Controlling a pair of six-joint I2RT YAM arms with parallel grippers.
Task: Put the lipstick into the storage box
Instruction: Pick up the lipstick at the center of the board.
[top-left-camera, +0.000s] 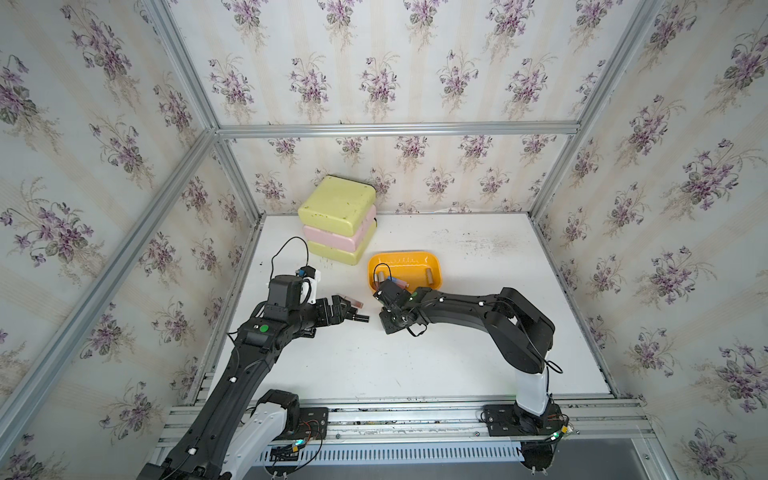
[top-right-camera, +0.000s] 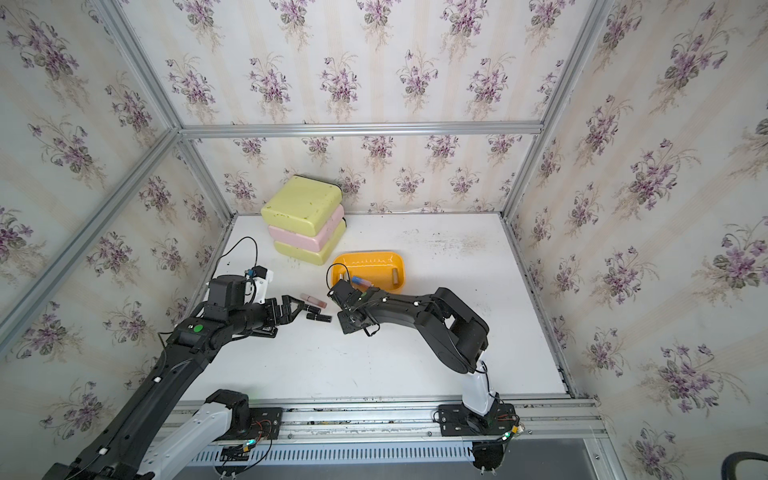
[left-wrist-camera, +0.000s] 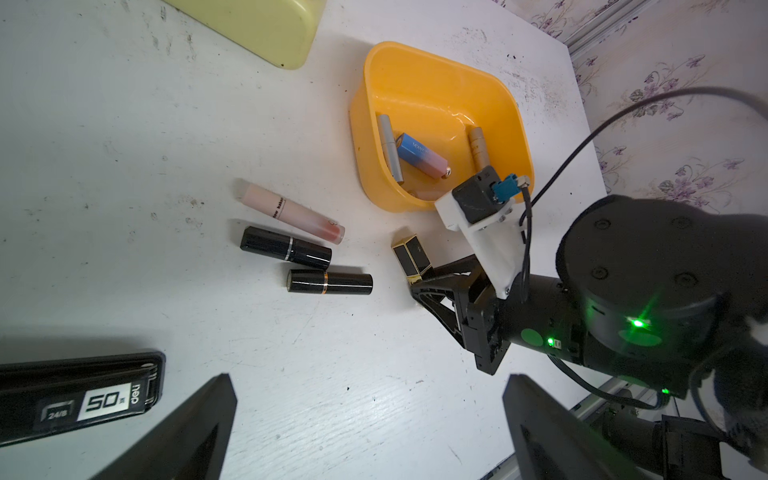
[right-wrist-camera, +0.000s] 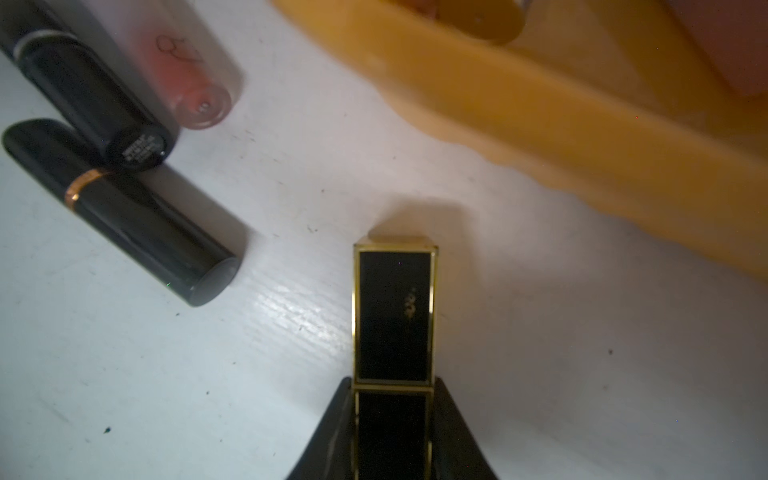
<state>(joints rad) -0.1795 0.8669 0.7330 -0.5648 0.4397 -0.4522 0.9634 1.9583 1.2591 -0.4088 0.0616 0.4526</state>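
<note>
A square black lipstick with gold trim (right-wrist-camera: 392, 316) sticks out from between the pads of my right gripper (right-wrist-camera: 392, 386), which is shut on its rear half, low over the white table. It shows in the left wrist view too, where the black-and-gold lipstick (left-wrist-camera: 411, 257) is just short of the near rim of the orange-yellow storage box (left-wrist-camera: 365, 66). Inside the box lie a blue-and-pink lipstick (left-wrist-camera: 419, 156), a grey one (left-wrist-camera: 390, 147) and a tan one (left-wrist-camera: 479, 147). My left gripper (left-wrist-camera: 370, 378) hangs open over bare table, holding nothing.
Three loose tubes lie left of the box: a pink gloss tube (left-wrist-camera: 291, 212), a black one with a silver band (left-wrist-camera: 286, 247) and a black one with a copper band (left-wrist-camera: 330, 281). Stacked pale green and pink lidded boxes (top-left-camera: 338, 220) stand at the back. A black labelled stapler (left-wrist-camera: 79, 395) lies under the left arm.
</note>
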